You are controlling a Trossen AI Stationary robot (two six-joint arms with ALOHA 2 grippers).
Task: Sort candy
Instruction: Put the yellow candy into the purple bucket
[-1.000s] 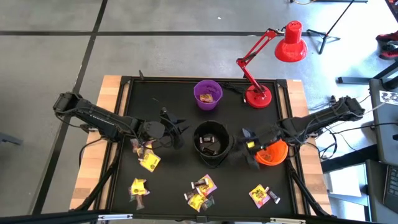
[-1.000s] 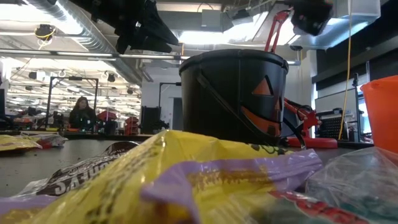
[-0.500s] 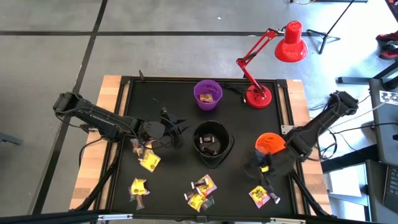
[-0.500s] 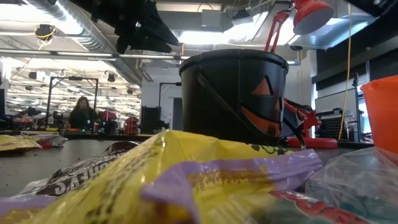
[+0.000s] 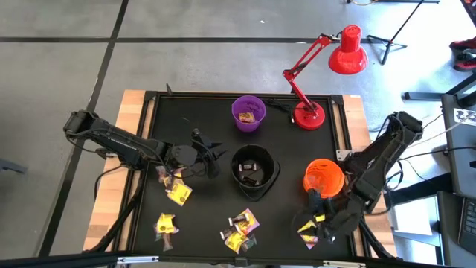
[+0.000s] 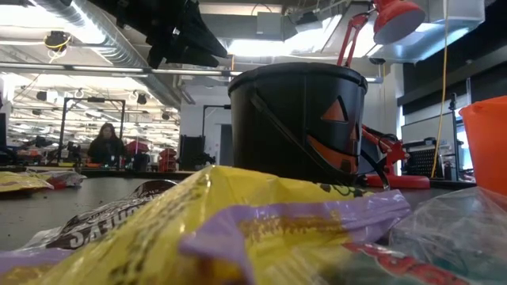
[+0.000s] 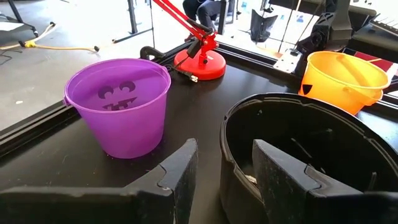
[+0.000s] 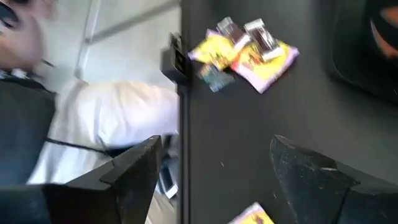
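Your right gripper [image 5: 318,222] hangs wide open and empty over the candy [image 5: 310,234] pile at the table's front right corner, just in front of the orange bowl [image 5: 324,177]. Your left gripper [image 5: 212,158] waits, fingers parted and empty, beside the black bowl [image 5: 254,173].

Readable text is scarce. In the low view, a dark brown candy wrapper [image 6: 103,226] lying in the foreground carries pale block capitals that run partly out of sight; only a fragment can be made out, something like "SHE", and the full brand cannot be told. The purple bowl [image 7: 119,106] bears a dark jack-o'-lantern face, with eyes and a toothed grin, but no words. The black bowl [image 6: 299,123] bears an orange jack-o'-lantern face, likewise without lettering. The other candy wrappers show no print that can be read.
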